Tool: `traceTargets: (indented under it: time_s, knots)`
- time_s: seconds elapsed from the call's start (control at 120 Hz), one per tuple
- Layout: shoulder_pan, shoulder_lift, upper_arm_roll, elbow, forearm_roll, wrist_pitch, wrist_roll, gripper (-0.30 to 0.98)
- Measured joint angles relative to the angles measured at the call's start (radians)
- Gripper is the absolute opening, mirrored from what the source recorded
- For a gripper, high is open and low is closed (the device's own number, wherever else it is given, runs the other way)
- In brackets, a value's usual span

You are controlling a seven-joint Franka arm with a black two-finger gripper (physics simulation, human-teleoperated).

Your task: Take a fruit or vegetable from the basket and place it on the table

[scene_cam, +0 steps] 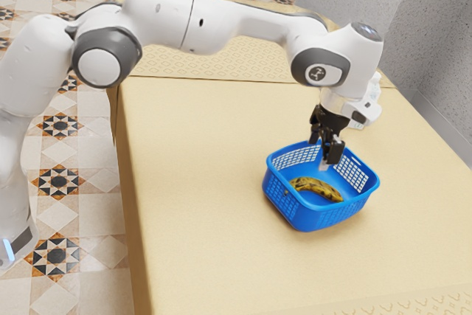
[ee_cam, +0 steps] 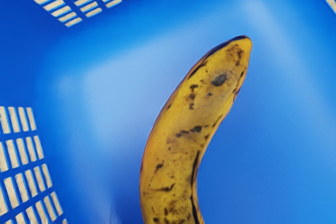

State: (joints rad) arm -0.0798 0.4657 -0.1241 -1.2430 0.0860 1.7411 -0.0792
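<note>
Exterior view: the black two-finger gripper (scene_cam: 324, 150) is poised, fingers parted and empty, over the blue slotted plastic basket (scene_cam: 318, 218), presumably so that the curved, brown-speckled yellow banana (scene_cam: 317, 186), lying beneath it inside, can be straddled and lifted clear.

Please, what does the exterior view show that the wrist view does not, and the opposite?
Exterior view: the robot arm, the gripper above the basket, the table and the patterned floor.

Wrist view: the fine detail of the dark marks on the banana, close up.

Shared by both: the blue basket with pierced walls, and the banana lying inside it.
</note>
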Motion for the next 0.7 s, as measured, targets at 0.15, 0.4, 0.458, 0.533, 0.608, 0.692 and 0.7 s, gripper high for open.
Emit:
traceTargets:
  time_s: [0.15, 0.4, 0.458, 0.533, 0.608, 0.692, 0.7]
  knots:
    - [-0.007, 0.013, -0.004, 0.000, -0.001, 0.000, 0.001, 0.69]
    - [-0.028, 0.036, -0.008, 0.002, -0.002, 0.001, 0.002, 0.69]
    - [-0.035, 0.044, -0.008, 0.005, -0.002, 0.002, 0.002, 0.69]
    - [-0.037, 0.052, -0.008, 0.007, -0.002, 0.004, 0.002, 0.69]
    - [-0.035, 0.057, -0.008, 0.008, -0.002, 0.005, 0.003, 0.69]
    - [-0.033, 0.063, -0.008, 0.009, -0.003, 0.007, 0.005, 0.69]
    - [-0.033, 0.064, -0.008, 0.009, -0.003, 0.007, 0.005, 0.69]
